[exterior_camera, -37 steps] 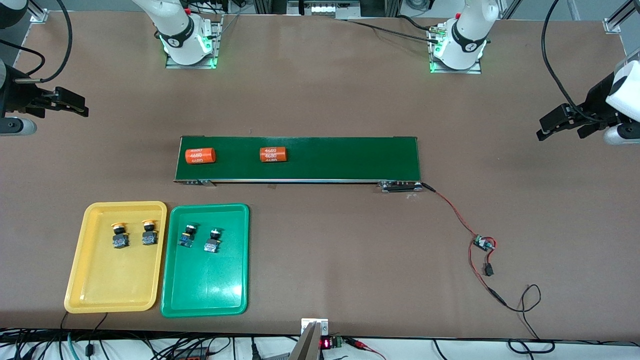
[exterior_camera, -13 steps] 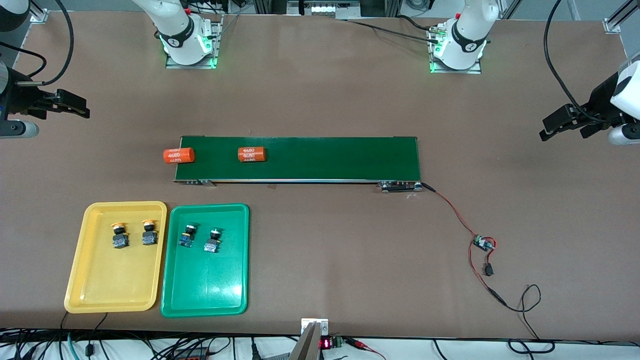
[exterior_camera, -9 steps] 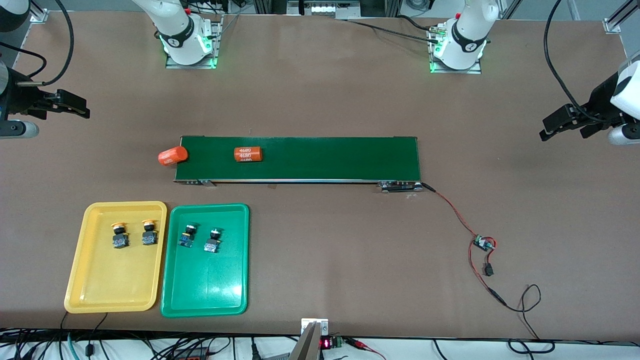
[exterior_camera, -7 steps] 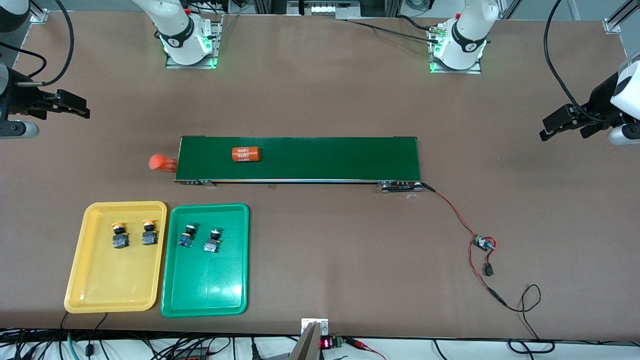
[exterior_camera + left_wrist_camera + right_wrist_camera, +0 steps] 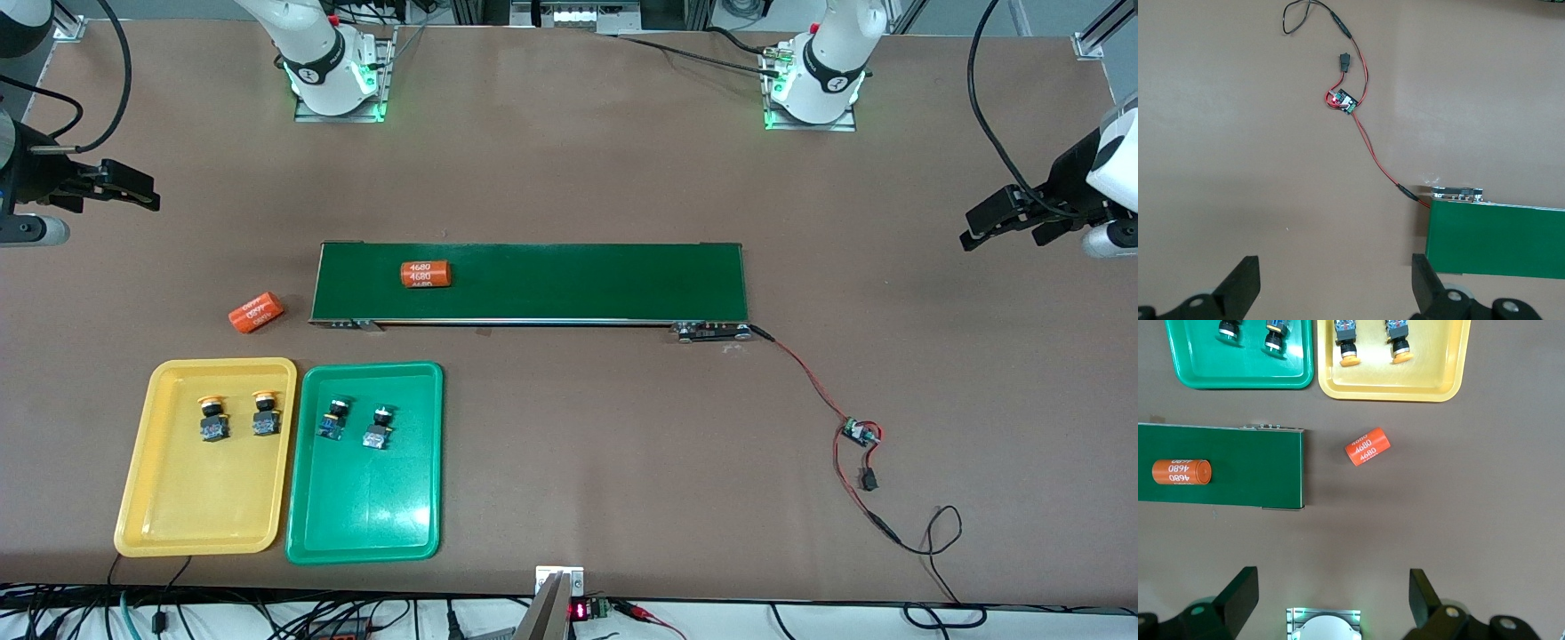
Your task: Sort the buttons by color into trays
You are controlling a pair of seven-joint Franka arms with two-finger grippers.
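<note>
Brown tabletop all round, with a dark-green conveyor belt (image 5: 533,282) in the middle carrying one orange cylinder (image 5: 425,274), a second orange cylinder (image 5: 255,313) lying loose on the table just off the belt's end, and a small circuit board on red wires (image 5: 861,432) toward the left arm's end. Well below and apart from the right gripper (image 5: 124,185), the yellow tray (image 5: 151,462) holds two yellow buttons (image 5: 211,407) and the green tray (image 5: 418,498) beside it two green buttons (image 5: 336,411). Both arms wait high at the table's ends, the right gripper's fingers spread with nothing between them, and the left gripper (image 5: 1000,218) likewise wide apart over bare table beside the belt's end, well apart from both trays.
</note>
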